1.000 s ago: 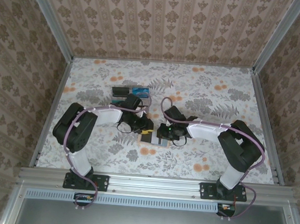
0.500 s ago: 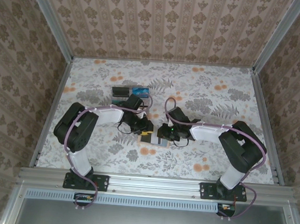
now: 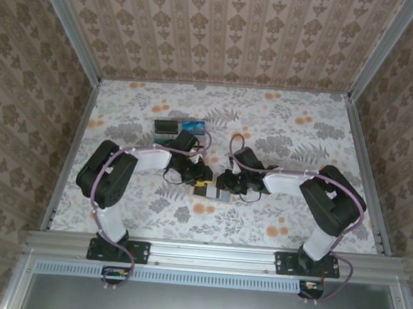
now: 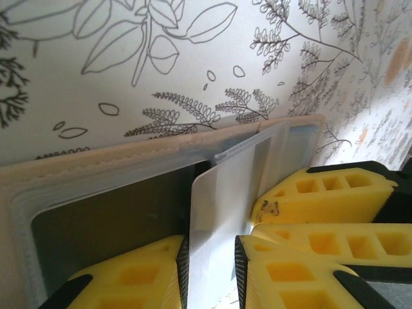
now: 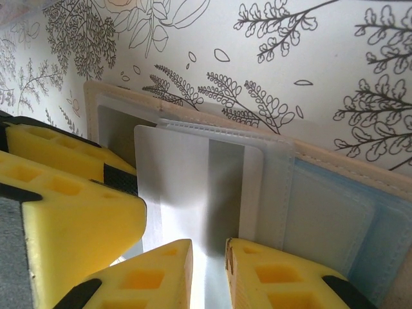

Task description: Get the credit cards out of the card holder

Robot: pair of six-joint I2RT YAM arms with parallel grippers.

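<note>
The tan card holder lies open on the table between my two grippers. Its tan rim and blue-grey inner panel show close up. A pale grey credit card sticks partway out of a clear pocket. My left gripper hovers low over that card, its jaws a narrow gap apart with the card showing through the gap. My right gripper faces it from the other side, also slightly open over the card's free end. Neither visibly pinches the card.
A black card and a blue card lie side by side on the floral table behind the left arm. Patterned walls and metal rails enclose the table. The two grippers' yellow fingers nearly touch each other.
The right gripper has turned a little, almost in place, still over the card holder. Neither gripper's jaw gap has changed.
</note>
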